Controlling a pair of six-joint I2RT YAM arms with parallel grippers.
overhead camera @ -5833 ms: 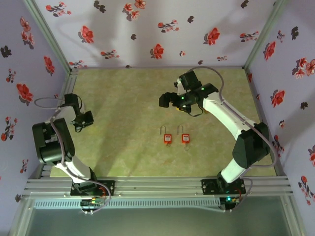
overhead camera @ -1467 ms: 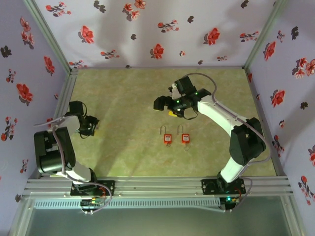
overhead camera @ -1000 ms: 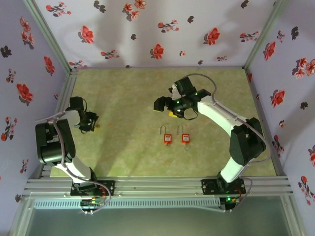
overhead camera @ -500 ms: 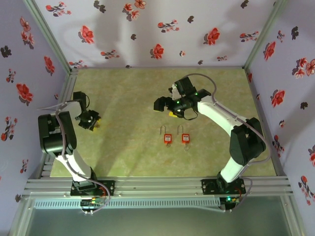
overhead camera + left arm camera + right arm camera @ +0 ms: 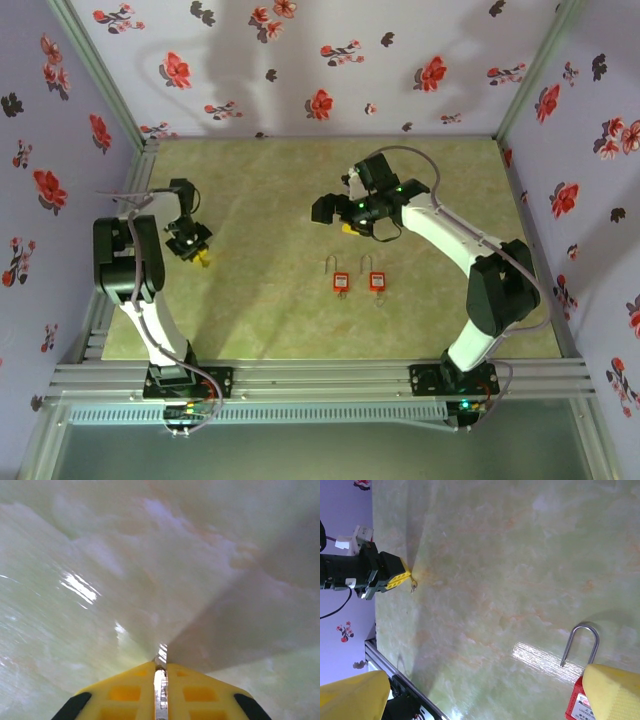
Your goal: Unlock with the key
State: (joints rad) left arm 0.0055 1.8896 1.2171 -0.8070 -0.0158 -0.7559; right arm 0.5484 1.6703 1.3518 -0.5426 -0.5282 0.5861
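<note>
Two claws are at work on the green table, well apart from each other. At the far left, the left gripper points down at the table near the left wall. Its yellow fingers are pressed together in the left wrist view, with only a thin silver strip between them. That strip is the key, clamped in the pads. Its tip pokes out past them towards the table top. The right wrist view shows the same grip from across the table: a small metal piece juts from the yellow fingertips down to the surface. Whether the tip touches the table I cannot tell.

Moving right, two red locks lie flat near the middle of the table, side by side and just apart: the left padlock and the right padlock. Each silver shackle points towards the far wall. Neither claw touches them.

Just beyond them, towards the far wall, hangs the right gripper, above the table with nothing in it. Its jaws stand wide apart, and its two yellow fingers sit at opposite lower corners of the right wrist view. One padlock lies below, its shackle and a corner of its red body showing beside the finger at lower right; which of the two it is I cannot tell.
</note>
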